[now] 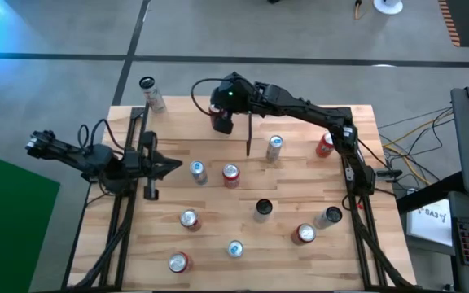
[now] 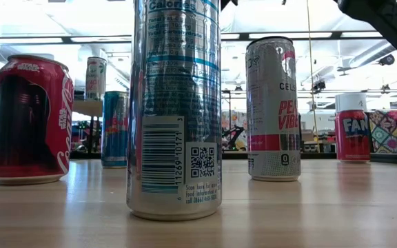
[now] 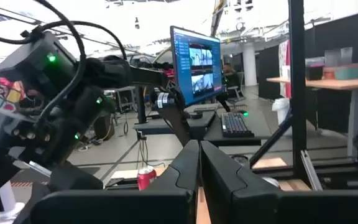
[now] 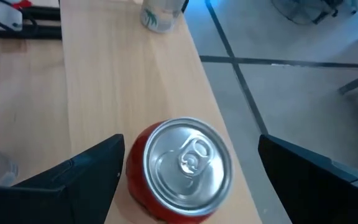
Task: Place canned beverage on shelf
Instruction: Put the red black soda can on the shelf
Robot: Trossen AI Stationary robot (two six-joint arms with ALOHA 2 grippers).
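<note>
Two arms work over the wooden table [image 1: 218, 260]. The right gripper [image 1: 221, 122] reaches to the far side, left of centre, and hangs over a red can [image 4: 182, 171] with its fingers [image 4: 73, 180] spread wide on either side of it, not touching. That can stands upright near the far edge of the shelf [image 4: 123, 81], a light wooden board, with a pale can [image 4: 160, 14] farther to the left on the same board. The left gripper [image 1: 172, 166] waits at the table's left side, clenched on nothing. Many other cans stand upright, scattered over the table, among them a tall silver can [image 2: 176, 110] nearest the low camera.
</note>
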